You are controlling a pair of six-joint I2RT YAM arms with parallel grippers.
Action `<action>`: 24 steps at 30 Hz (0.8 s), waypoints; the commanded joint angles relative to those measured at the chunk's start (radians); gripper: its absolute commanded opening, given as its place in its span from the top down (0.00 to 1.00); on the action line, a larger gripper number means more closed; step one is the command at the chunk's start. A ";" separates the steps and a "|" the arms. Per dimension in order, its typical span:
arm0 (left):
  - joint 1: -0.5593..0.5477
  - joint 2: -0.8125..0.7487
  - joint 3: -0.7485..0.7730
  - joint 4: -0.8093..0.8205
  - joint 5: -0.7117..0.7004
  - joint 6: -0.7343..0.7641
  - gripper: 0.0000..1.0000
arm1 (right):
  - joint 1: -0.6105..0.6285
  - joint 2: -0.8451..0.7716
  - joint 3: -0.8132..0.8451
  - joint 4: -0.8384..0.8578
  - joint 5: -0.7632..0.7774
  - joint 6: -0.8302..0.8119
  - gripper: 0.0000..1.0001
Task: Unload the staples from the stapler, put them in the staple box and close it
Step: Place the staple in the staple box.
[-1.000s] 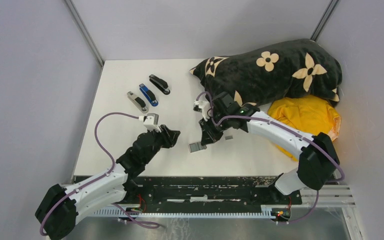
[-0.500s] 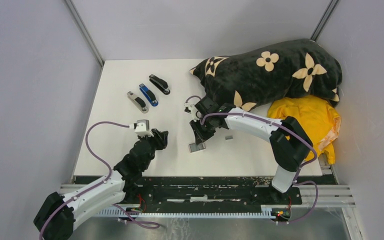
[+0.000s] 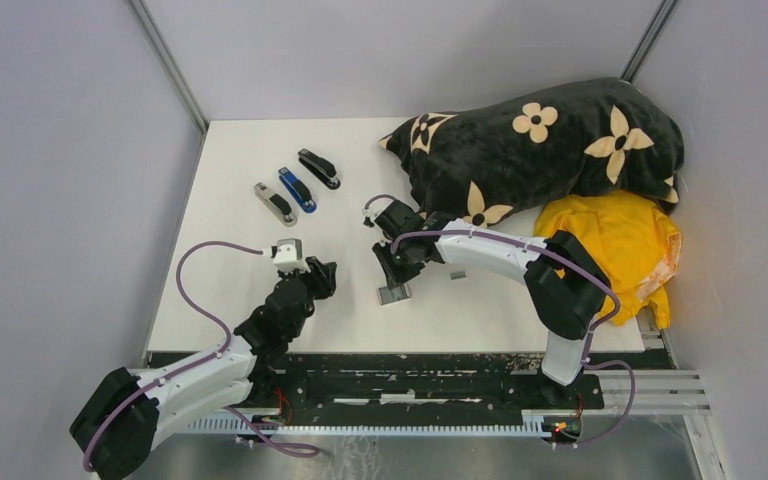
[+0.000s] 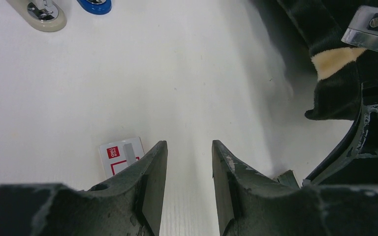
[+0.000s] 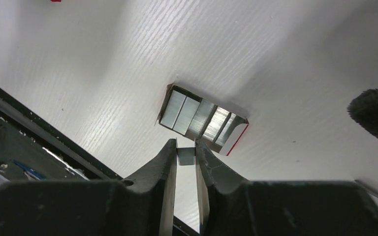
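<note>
Right tool (image 5: 186,147): opening on a short grey strip of staples (image 5: 186,156), still holding it at the very fingertips so it is hanging clear for release.
Beneath it: an open tray (image 5: 237,133) is lying on the table (image 5: 103,59), carrying several grey strips. The held strip is sitting just short of it, presumably for dropping in.
Loose strip (image 3: 457,274): lying on the table beside the right arm, apart from the tray.
Left tool (image 4: 189,147): standing open, gripping nothing, hovering near a white-and-red box (image 4: 120,153). It is apparently parked clear of the right arm's work.
Staplers (image 3: 297,189): three lying side by side at the far left, well apart from both tools.
</note>
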 commanded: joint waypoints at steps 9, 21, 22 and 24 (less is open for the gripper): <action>0.004 0.010 -0.007 0.075 -0.039 0.035 0.54 | 0.016 0.015 0.037 0.028 0.114 0.072 0.75; 0.004 0.015 -0.007 0.076 -0.040 0.034 0.53 | 0.016 0.041 0.037 0.036 0.104 0.082 0.74; 0.003 0.014 -0.007 0.076 -0.040 0.034 0.53 | 0.016 0.042 0.035 0.037 0.106 0.082 0.74; 0.004 0.014 -0.007 0.076 -0.040 0.033 0.53 | 0.015 0.045 0.035 0.037 0.110 0.083 0.74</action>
